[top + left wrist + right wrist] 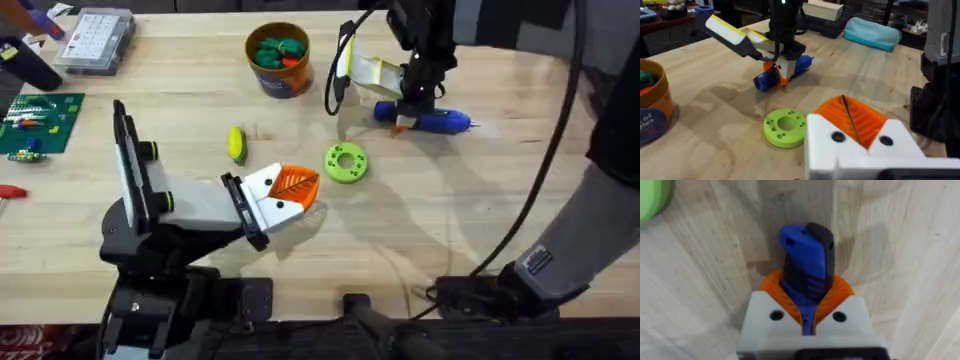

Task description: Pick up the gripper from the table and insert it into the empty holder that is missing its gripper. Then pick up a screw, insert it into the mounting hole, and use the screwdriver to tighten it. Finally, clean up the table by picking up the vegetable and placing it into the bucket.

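Beside the green ring point(346, 162), on its far right, the right gripper point(405, 118) is clamped around the blue screwdriver point(432, 121), which lies flat on the table point(480, 200). Just near-left of the ring rests the left gripper point(292, 190), its orange pads pressed together on nothing. Left of the ring lies the vegetable point(236, 143); the bucket point(279, 60) stands beyond it.

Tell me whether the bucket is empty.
Not empty. The bucket holds green and red pieces, seen from overhead; what they are is unclear.
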You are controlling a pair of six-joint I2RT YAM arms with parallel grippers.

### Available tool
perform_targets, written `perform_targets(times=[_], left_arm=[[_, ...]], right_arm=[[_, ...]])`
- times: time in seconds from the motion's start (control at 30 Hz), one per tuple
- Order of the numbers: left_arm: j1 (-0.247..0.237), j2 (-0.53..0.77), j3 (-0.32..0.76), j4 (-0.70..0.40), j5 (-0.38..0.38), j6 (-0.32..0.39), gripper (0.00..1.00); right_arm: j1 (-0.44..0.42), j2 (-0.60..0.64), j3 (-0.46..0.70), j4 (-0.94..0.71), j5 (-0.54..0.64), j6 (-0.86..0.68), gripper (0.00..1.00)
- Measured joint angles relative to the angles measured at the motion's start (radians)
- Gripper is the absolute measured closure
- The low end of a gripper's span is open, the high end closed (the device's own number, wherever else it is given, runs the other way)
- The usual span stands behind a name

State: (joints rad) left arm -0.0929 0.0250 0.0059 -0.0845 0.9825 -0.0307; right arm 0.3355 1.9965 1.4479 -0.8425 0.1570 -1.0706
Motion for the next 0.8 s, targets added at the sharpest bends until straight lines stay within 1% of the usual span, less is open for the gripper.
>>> perform_targets(times=[0.03,0.07,0.1,0.13,0.2,0.23,0.27,0.3,0.37,0.5,0.7,0.8], left_arm=[[0.000,0.000,0.000,0.001,0.000,0.003,0.915],[0.000,0.000,0.000,0.001,-0.002,0.001,0.732],[0.000,0.000,0.000,0.001,-0.003,0.000,0.603],[0.000,0.000,0.000,0.001,-0.003,0.000,0.427],[0.000,0.000,0.000,0.001,-0.004,0.000,0.114],[0.000,0.000,0.000,0.001,-0.004,-0.003,0.043],[0.000,0.000,0.000,0.001,-0.004,-0.003,0.024],[0.000,0.000,0.000,0.001,-0.004,-0.003,0.016],[0.000,0.000,0.000,0.001,-0.005,-0.003,0.015],[0.000,0.000,0.000,0.001,-0.007,-0.003,0.014],[0.000,0.000,0.000,0.001,-0.007,-0.003,0.014],[0.000,0.000,0.000,0.001,-0.007,-0.003,0.014]], right_arm=[[0.000,0.000,0.000,-0.001,0.001,0.005,0.853],[0.000,0.000,0.002,-0.004,0.004,0.011,0.744],[0.000,-0.002,0.004,-0.003,0.005,0.017,0.592],[0.000,-0.004,0.006,0.002,0.007,0.024,0.458],[0.000,-0.011,0.008,0.004,0.008,0.051,0.142],[0.000,-0.017,0.008,0.002,0.007,0.059,0.045],[0.000,-0.025,0.008,0.000,0.007,0.070,0.016],[0.000,-0.037,0.008,0.000,0.007,0.080,0.009],[0.001,-0.066,0.008,-0.001,0.007,0.100,0.007],[0.012,-0.166,0.008,-0.007,0.007,0.166,0.006],[0.065,-0.327,0.009,-0.013,0.007,0.330,0.005],[0.089,-0.393,0.009,-0.025,0.006,0.382,0.005]])
